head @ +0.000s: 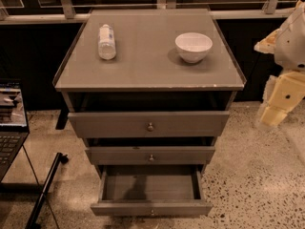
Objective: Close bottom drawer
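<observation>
At nine o'clock a laptop (pixel 10 123) sits at the edge of view, with a black stand leg (pixel 45 190) slanting down to the speckled floor below it. The grey cabinet (pixel 143 78) fills the centre. On its top a bottle (pixel 106 42) lies on its side at eleven o'clock and a white bowl (pixel 193 46) stands upright at one o'clock, the two well apart. The top drawer (pixel 119 124) and middle drawer (pixel 119 155) stick out a little. The bottom drawer (pixel 124 207), at six o'clock, is pulled out furthest, its inside showing. At three o'clock the cream gripper (pixel 273 114) hangs beside the cabinet, apart from it and well away from the bottom drawer; its grip stands open.
</observation>
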`<state>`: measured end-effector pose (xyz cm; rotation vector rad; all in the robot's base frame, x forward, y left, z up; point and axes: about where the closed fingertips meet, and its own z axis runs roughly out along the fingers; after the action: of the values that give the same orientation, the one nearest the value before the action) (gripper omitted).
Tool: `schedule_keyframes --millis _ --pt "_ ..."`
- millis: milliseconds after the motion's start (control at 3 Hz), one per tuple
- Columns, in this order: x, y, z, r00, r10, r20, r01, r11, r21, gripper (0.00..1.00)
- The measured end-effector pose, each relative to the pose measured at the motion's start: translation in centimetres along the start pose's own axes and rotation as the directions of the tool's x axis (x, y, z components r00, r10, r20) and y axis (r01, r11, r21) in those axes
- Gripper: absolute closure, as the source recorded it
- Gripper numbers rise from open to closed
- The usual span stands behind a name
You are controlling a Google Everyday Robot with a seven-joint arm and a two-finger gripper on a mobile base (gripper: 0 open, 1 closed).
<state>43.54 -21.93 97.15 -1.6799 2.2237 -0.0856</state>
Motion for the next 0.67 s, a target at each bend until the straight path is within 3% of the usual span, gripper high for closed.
schedule_keyframes --millis 333,667 --pt "2.1 1.7 3.4 0.993 0.082 0.08 -0.081 0.9966 -0.019 0.0" --pt "5.2 4.6 10.1 0.957 0.229 0.177 -0.215 0.9721 -0.092 0.0"
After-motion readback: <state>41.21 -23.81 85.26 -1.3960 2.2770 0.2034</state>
